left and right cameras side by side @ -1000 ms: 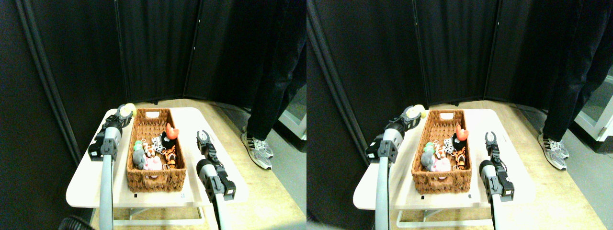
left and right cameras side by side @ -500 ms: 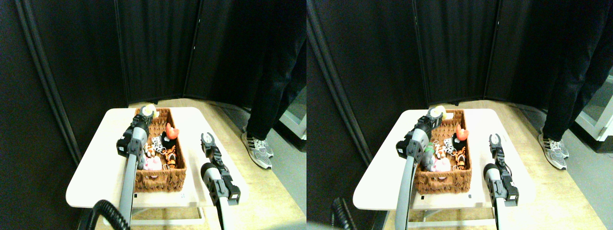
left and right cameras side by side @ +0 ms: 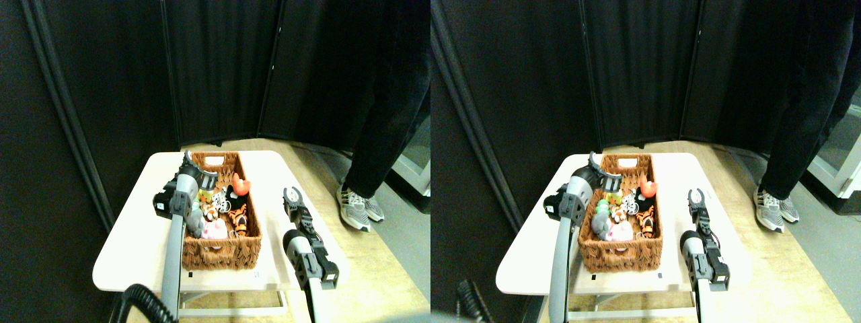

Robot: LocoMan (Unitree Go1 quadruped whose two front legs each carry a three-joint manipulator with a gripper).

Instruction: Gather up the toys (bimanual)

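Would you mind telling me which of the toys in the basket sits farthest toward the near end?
The pink toy. It lies closest to the near end of the wicker basket, with the grey toy beside it and the tiger toy and others farther back.

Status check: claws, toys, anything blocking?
Left claw open, empty, over basket. Right claw open above table, right of basket. Toys piled in basket. Person's legs beyond table, nothing blocking.

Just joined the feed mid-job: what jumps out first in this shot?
The long brown wicker basket in the middle of the pale table, with bright toys heaped in its near half. The left gripper hangs over the basket's left rim; the right gripper waits beside it. A person's legs stand at right.
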